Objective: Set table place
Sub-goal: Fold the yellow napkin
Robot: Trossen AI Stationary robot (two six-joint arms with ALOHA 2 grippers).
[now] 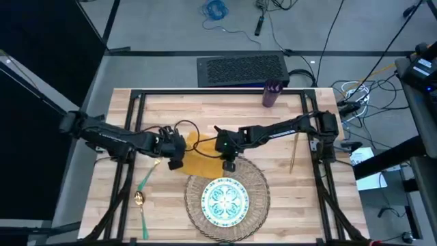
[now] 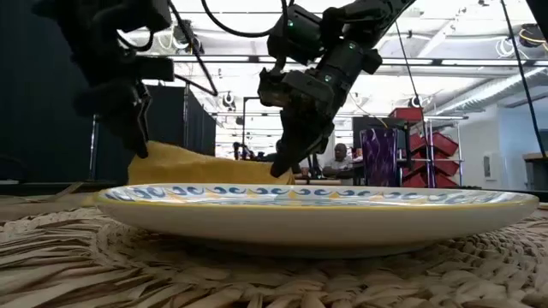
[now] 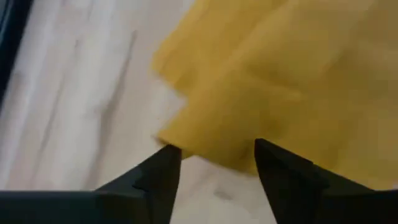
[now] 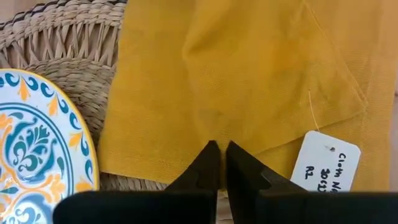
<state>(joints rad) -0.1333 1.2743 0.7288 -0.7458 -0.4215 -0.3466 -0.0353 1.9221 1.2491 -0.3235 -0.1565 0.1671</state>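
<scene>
- Two dark arms meet over the middle of the large light-wood butcher-block table (image 1: 205, 116), the left reaching in from the left edge, the right from the right edge.
- I read the left gripper (image 3: 214, 163) as spread: its two dark fingers stand apart, poised at the left border of the mustard-yellow cloth napkin (image 1: 202, 161), with pale wood showing between the tips.
- My right gripper (image 4: 222, 163) has its fingers pressed together; they come to a point over the napkin's edge beside the round woven wicker placemat (image 1: 256, 181). I cannot tell whether any cloth is caught between them.
- The napkin lies at the table's centre, its near edge lapping onto the placemat's far-left rim; a white paper tag (image 4: 326, 162) with handwriting rests on the cloth.
- The placemat sits against the near edge, slightly right of centre, carrying the smaller round plate with a blue-green pattern (image 1: 224, 199) at its middle.
- A green-handled gold fork (image 1: 147, 176) and a green-handled gold spoon (image 1: 141, 205) lie towards the near-left corner, left of the placemat.
- A slim gold-tan knife (image 1: 293, 152) lies near the right edge, well apart from the placemat.
- A small purple cup (image 1: 271, 93) stands upright at the far edge, right of centre.
- From table height I see a person (image 2: 342, 160) seated in the room beyond.
</scene>
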